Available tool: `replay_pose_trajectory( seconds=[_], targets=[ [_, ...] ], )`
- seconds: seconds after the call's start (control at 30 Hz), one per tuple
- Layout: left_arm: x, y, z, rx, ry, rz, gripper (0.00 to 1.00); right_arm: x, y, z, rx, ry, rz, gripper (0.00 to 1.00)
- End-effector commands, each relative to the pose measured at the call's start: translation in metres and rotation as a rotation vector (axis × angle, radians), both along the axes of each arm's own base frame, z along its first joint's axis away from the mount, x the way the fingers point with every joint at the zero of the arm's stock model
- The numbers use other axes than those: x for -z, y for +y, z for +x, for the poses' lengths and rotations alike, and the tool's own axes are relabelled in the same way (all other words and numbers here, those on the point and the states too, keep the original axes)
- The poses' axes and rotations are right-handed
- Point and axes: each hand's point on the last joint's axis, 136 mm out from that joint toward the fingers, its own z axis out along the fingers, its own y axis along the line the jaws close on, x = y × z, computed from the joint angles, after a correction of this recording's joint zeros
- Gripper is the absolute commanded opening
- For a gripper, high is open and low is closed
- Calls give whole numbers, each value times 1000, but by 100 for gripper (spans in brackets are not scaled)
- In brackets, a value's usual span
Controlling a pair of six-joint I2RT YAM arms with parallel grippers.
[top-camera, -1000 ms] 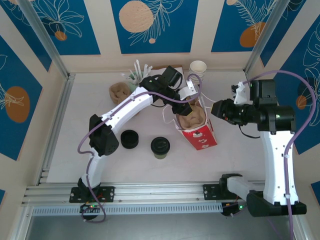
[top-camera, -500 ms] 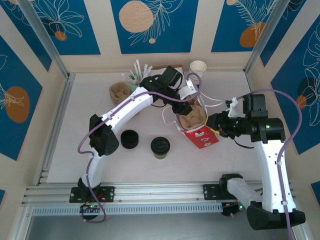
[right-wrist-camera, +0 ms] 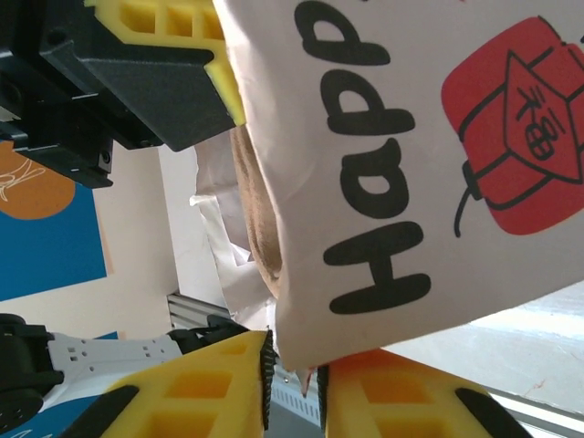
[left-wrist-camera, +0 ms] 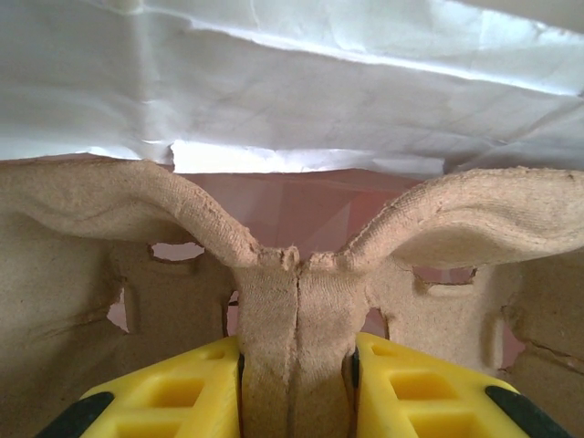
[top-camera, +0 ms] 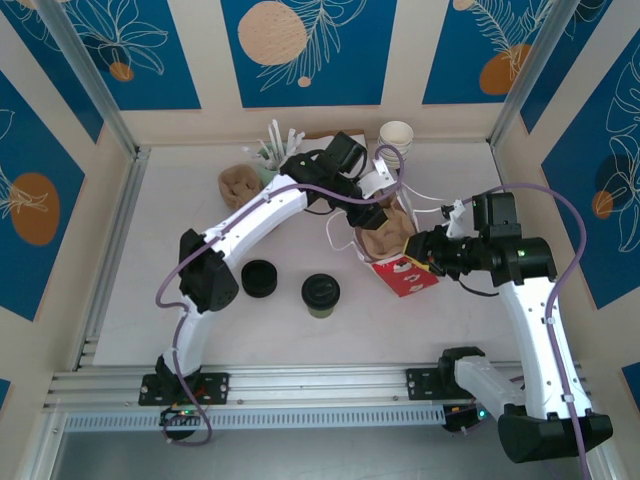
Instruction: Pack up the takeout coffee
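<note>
Rim of the red paper bag (top-camera: 405, 280) is now being closed on by the right gripper (right-wrist-camera: 294, 383); the pulp carrier (left-wrist-camera: 297, 310) is clamped by the left gripper (left-wrist-camera: 297, 388); the takeout coffee (top-camera: 321, 293) is left unpacked.

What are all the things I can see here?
takeout coffee: one, olive with black lid, front middle.
black lids: one stack, black, left of the coffee.
paper bag: one, red and white, right of middle.
cup carrier: one, brown, inside the bag.
second carrier: one, brown, back left.
white cups: one stack, white, back.
white sticks: a bunch, white, back left.
left gripper: one, yellow fingers, shut on the cup carrier.
right gripper: one, yellow fingers, closing on the bag's edge.
</note>
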Motion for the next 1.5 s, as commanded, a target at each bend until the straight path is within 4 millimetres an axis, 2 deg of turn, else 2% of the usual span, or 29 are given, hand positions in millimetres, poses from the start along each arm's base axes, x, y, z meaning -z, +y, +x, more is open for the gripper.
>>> replay_pose_trajectory(
  seconds=[0.0, 0.1, 0.23, 0.73, 0.97, 1.1, 1.47],
  targets=[
    [-1, -9, 3, -7, -16, -3, 30, 2, 1, -1, -5, 6, 2, 17],
    [1, -9, 4, -11, -20, 5, 30, 0, 1, -3, -10, 3, -2, 7],
    [3, -10, 4, -15, -24, 15, 30, -4, 2, -6, -17, -4, 4, 0],
    [13, -14, 0, 2, -57, 54, 31, -16, 15, -7, -43, 20, 143, 0],
    [7, -5, -7, 28, -86, 82, 31, -23, 17, -5, -39, 24, 221, 0],
    [5, 0, -12, 40, -115, 116, 31, -25, 15, -4, -29, 15, 236, 4],
    [4, 4, -18, 39, -206, 214, 31, -18, 16, -4, -19, 36, 280, 4]
  ],
)
